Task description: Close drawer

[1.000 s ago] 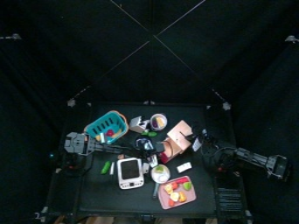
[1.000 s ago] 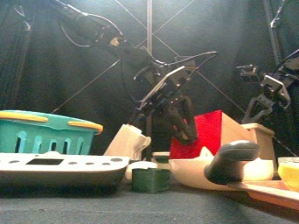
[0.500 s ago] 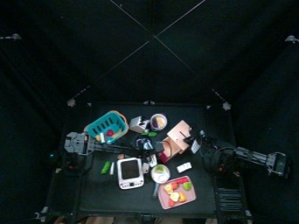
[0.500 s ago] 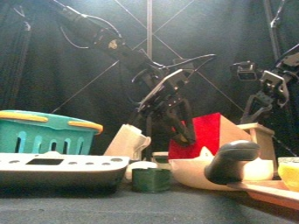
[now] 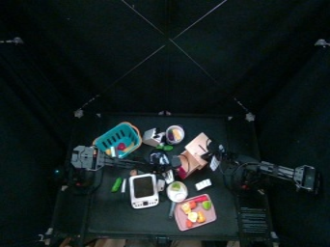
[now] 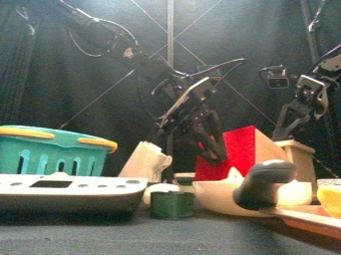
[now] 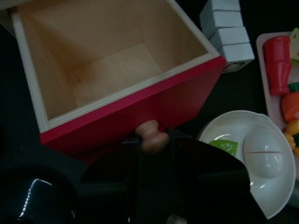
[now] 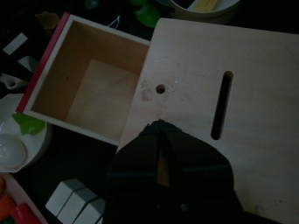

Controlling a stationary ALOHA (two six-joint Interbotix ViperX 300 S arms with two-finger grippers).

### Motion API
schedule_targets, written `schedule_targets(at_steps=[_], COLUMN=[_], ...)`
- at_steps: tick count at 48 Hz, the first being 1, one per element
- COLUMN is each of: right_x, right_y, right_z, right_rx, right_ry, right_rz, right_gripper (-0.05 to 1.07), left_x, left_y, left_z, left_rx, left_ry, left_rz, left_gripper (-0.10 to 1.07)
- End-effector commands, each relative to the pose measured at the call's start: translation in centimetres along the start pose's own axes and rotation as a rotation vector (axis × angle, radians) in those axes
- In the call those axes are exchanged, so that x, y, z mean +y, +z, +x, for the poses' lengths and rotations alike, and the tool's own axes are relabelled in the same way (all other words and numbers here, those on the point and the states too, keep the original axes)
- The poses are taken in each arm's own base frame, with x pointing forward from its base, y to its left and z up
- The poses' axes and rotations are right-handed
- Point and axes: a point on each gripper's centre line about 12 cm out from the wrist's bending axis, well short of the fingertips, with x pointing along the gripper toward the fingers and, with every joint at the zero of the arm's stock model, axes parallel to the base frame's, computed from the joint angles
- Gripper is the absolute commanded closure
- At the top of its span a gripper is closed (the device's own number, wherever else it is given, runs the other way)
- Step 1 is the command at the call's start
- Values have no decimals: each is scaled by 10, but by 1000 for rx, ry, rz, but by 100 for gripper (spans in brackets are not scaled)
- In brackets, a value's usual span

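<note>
We find the drawer (image 8: 100,83) pulled out of its tan housing (image 8: 222,83), off to the side of the right gripper (image 8: 160,144), whose jaws look pressed together. The left wrist view shows the drawer's red front (image 7: 140,109) and its knob (image 7: 152,140) just before the left gripper (image 6: 200,139); its jaws stand spread, grasping nothing visible. A white bowl (image 7: 257,162) sits beside it.

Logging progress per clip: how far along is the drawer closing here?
Nothing looks done yet: the drawer stands pulled well out of its wooden box, empty inside. In hand: the left gripper sits at the knob on the red front, jaws apart; the right gripper hovers over the box top. The whole push-in is left.
</note>
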Motion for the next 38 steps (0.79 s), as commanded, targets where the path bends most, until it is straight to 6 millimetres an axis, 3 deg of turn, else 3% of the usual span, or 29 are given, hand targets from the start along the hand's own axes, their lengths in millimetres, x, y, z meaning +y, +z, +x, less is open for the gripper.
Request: schedule_targets(at_steps=[1,12,26,32,38], right_x=[0,-16,-63,-83,-88], right_y=[4,5,15,8,-2], right_z=[-1,-6,-31,-36,-33], right_rx=[-11,-6,-116,-119,-80], right_ry=[-2,-61,-249,-329,-344], right_rz=[1,38,193,279,324], right_gripper=[99,99,99,99,99], left_x=[0,3,1,1,6], left_y=[21,9,14,12,6], left_z=[-18,-11,-12,-7,1], left_rx=[-67,-41,-89,-100,-80], left_ry=[-13,-8,-29,-40,-30], left_rz=[4,5,66,87,81], left_gripper=[51,51,51,51,51])
